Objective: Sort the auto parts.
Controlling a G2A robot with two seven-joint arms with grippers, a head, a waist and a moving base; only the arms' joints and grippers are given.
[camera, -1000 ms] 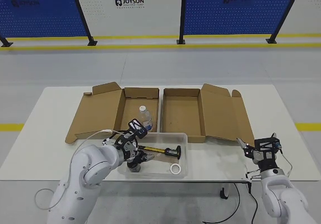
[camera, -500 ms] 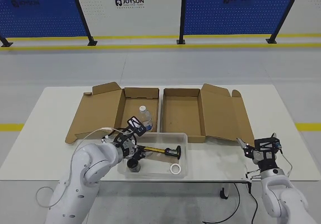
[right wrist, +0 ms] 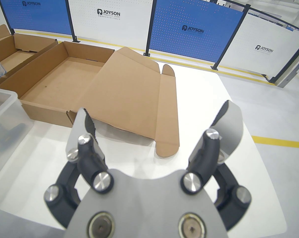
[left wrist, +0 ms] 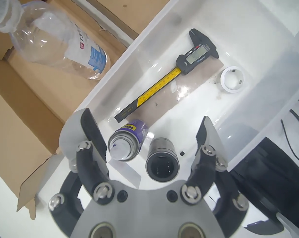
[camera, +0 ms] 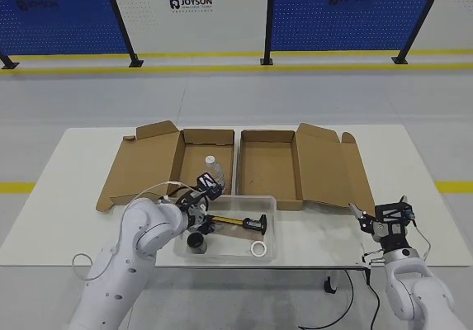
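A clear plastic bin at the table's front holds a black and yellow caliper, a white ring and a dark metal cylinder. My left gripper hangs open above the bin's left end. Under it, the steel cylinder and a purple can stand side by side, untouched. The caliper and ring lie farther along the bin. My right gripper is open and holds nothing, well above the table's front right.
Two open cardboard boxes stand behind the bin. The left box holds a clear plastic bottle, and the right box has bare cardboard inside. Their flaps slant outward to either side.
My left gripper has moved slightly down and sideways over the bin's left end, uncovering the dark cylinder. The right arm has kept still.
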